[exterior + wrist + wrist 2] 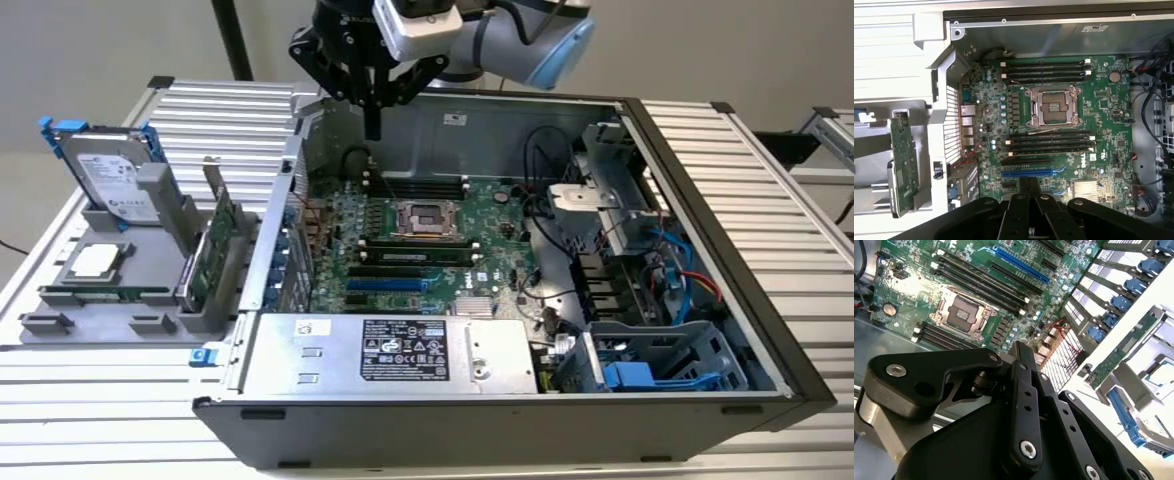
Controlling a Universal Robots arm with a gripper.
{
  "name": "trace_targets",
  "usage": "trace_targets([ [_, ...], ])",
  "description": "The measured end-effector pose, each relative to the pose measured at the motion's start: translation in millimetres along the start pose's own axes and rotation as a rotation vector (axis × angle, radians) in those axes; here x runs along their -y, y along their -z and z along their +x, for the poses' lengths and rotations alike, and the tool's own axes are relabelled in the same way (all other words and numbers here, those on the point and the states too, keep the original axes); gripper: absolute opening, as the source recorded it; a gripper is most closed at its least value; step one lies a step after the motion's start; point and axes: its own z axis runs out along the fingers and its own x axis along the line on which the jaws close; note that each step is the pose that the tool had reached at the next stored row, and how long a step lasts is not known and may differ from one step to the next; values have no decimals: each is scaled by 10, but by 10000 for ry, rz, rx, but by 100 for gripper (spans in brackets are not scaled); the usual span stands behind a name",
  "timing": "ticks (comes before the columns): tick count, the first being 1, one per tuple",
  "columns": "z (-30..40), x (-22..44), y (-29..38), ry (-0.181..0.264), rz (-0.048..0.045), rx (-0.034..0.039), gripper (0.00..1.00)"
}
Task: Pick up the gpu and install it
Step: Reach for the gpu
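Note:
The gpu (218,247) is a green card standing on edge in a grey holder (80,330) outside the case, at the exterior view's left, with its silver bracket pointing up. Both wrist views catch it beside the case wall, as a green card (904,160) and a green strip (1126,351). My gripper (374,125) hangs high over the back left corner of the open computer case (534,400), well apart from the gpu. Its black fingers (1024,187) are pressed together with nothing between them. Below lies the motherboard (1104,115) with a blue slot (1031,173).
The grey holder also carries a silver hard drive (114,175) with a blue frame, a processor chip (94,260) and a narrow memory stick (107,294). Inside the case are the power supply (387,350), cables (667,280) and a drive cage (654,360).

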Motion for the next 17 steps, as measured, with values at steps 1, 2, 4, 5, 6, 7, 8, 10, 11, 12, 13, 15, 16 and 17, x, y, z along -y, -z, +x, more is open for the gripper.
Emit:
trace_targets([
  [1, 12, 1, 0, 2, 0, 0, 0],
  [2, 24, 2, 0, 3, -1, 1, 0],
  [4, 48, 3, 0, 8, -1, 1, 0],
  [5, 62, 4, 1, 10, -1, 0, 0],
  [6, 74, 5, 1, 13, -1, 0, 0],
  [7, 87, 6, 2, 17, -1, 0, 0],
  [8, 99, 7, 2, 20, -1, 0, 0],
  [10, 124, 9, 2, 25, -1, -1, 0],
  [11, 137, 10, 2, 28, -2, -1, 0],
  [12, 149, 10, 3, 30, -1, -1, 0],
  [13, 161, 11, 3, 33, -1, -2, 0],
  [15, 187, 13, 4, 37, -2, -1, 0],
  [16, 201, 14, 4, 39, -2, -1, 0],
  [17, 214, 15, 4, 41, -2, -1, 0],
])
